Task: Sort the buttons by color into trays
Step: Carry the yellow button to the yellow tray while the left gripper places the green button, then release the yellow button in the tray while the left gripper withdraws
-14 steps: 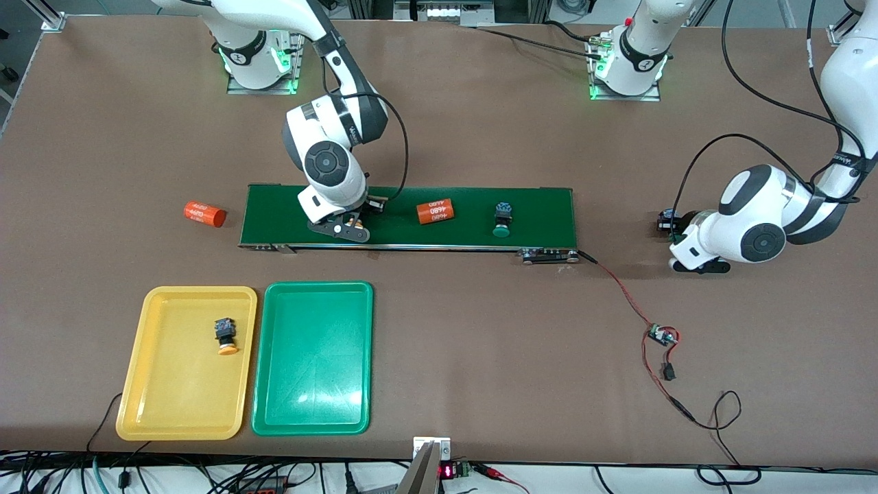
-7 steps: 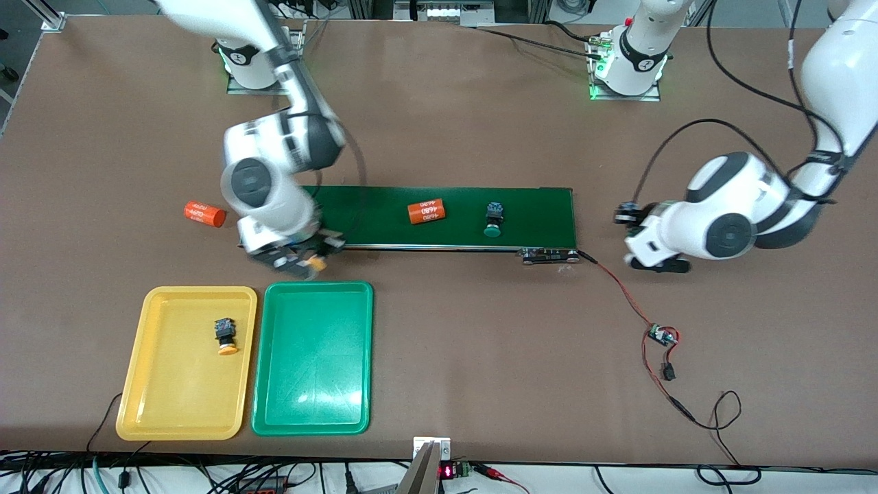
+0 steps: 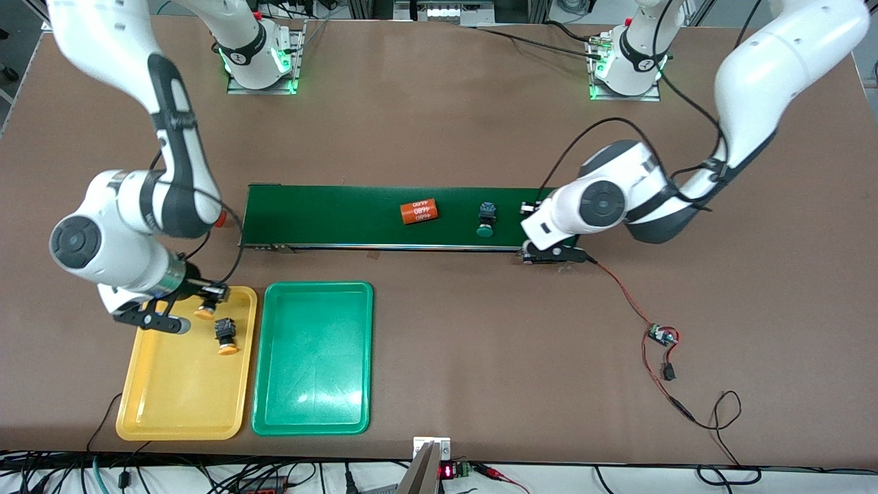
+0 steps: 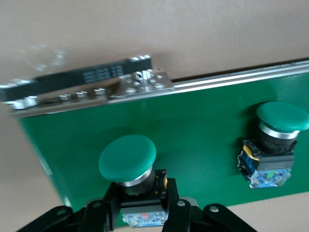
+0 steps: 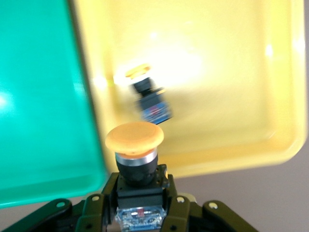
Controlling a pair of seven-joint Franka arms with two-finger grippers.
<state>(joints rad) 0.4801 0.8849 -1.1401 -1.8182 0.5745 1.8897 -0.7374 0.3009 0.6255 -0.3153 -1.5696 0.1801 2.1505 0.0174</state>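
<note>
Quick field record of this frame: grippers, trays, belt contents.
right gripper: shut on yellow-capped button, over yellow tray
left gripper: shut on green-capped button, over conveyor belt
yellow tray: one loose yellow button
green tray: no buttons
conveyor belt: orange cylinder, loose green button

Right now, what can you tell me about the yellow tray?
The yellow tray is a shallow rectangle of glossy plastic with rounded corners and a raised rim. It lies flat on the brown table, beside the green tray, at the right arm's end. One orange-capped button lies on its side inside. The right claw hangs over its rim, shut on a second orange-capped button.
</note>
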